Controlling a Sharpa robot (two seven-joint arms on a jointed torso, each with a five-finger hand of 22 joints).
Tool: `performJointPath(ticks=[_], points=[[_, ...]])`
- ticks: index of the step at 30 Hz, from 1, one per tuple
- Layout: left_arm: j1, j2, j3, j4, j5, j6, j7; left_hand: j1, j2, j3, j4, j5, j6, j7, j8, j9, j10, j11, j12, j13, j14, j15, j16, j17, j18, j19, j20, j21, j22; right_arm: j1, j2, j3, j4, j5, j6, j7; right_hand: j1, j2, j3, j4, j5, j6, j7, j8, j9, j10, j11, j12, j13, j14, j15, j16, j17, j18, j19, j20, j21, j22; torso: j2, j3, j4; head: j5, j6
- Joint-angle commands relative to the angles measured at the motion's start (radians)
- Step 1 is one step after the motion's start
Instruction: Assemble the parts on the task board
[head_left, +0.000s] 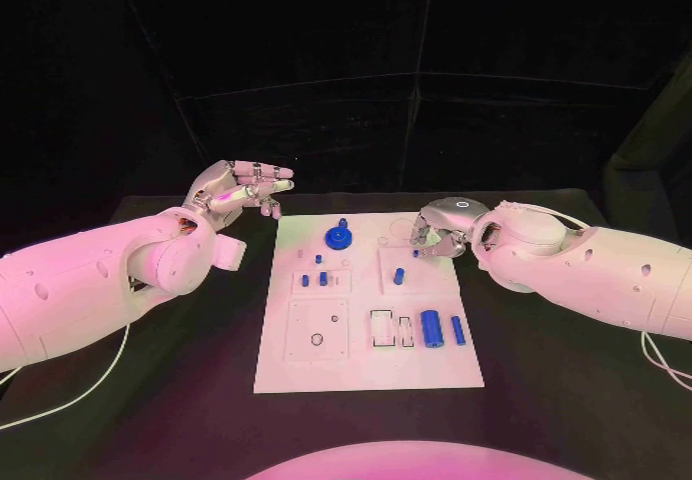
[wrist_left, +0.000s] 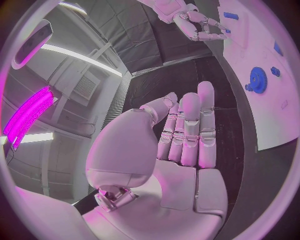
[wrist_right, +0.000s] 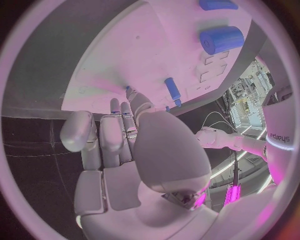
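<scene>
The white task board (head_left: 368, 350) lies in the middle of the black table. On its far part stands a blue gear (head_left: 339, 236), which also shows in the left wrist view as the blue gear (wrist_left: 258, 78). My right hand (head_left: 440, 228) hovers over the board's far right part, its fingers curled down and pinched together. A small blue peg (head_left: 415, 252) sits at its fingertips, and its blue tip (wrist_right: 128, 89) pokes out between finger and thumb. My left hand (head_left: 238, 188) is raised beyond the board's far left corner, fingers straight and holding nothing.
Small blue pegs (head_left: 320, 259) stand in the board's middle rows. A blue cylinder (head_left: 430, 324) and a slimmer blue piece (head_left: 457, 331) lie at the near right. A square plate with round holes is at the near left. Bare black table (head_left: 188, 400) surrounds the board.
</scene>
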Motion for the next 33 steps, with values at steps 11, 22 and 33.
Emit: performJointPath(ticks=[11,22,33], points=[[0.001,-0.001,0.001,-0.01,0.029,0.015,0.026,0.002,0.006,-0.005,-0.001,0.005,0.01,0.0,0.007,0.001,0.005,-0.002,0.006,0.001,-0.01,-0.003,-0.004,-0.003,0.014,-0.008,-0.001,-0.008,-0.002,0.0,0.004,0.0,0.007,-0.002,0.043,0.029,-0.01,-0.031,0.085,-0.005,-0.001,0.012,0.005,-0.003,-0.001,0.034,-0.001,-0.018,-0.051,0.022,0.008,0.012,-0.002,0.0,0.002,0.005,0.009,0.009,0.0,0.0006,-0.0017,0.0,-0.002],[0.001,0.0,0.001,-0.011,0.029,0.02,0.023,0.004,0.006,-0.006,-0.002,0.005,0.01,0.0,0.008,0.001,0.004,-0.002,0.008,0.001,-0.011,-0.003,-0.005,-0.005,0.014,-0.009,-0.002,-0.009,-0.003,-0.004,0.016,0.0,-0.007,-0.006,0.09,0.008,-0.02,-0.039,0.161,-0.01,-0.013,0.032,0.001,0.001,0.001,0.064,-0.007,-0.022,-0.073,0.024,0.003,0.008,-0.025,-0.007,0.021,0.003,0.037,0.052,0.0,0.0003,-0.0014,0.001,-0.006],[0.001,-0.003,0.001,-0.012,0.029,0.021,0.022,0.004,0.006,-0.006,-0.002,0.005,0.01,0.0,0.008,0.001,0.004,-0.002,0.009,0.001,-0.011,-0.003,-0.005,-0.005,0.014,-0.009,-0.002,-0.009,-0.003,-0.01,0.028,0.0,-0.017,-0.008,0.109,0.007,-0.031,-0.037,0.255,-0.023,-0.041,0.062,-0.006,0.004,0.002,0.096,-0.015,-0.028,-0.074,0.025,-0.004,0.02,-0.027,-0.011,0.028,-0.004,0.052,0.072,0.0,0.0002,-0.0016,0.0,-0.011]])
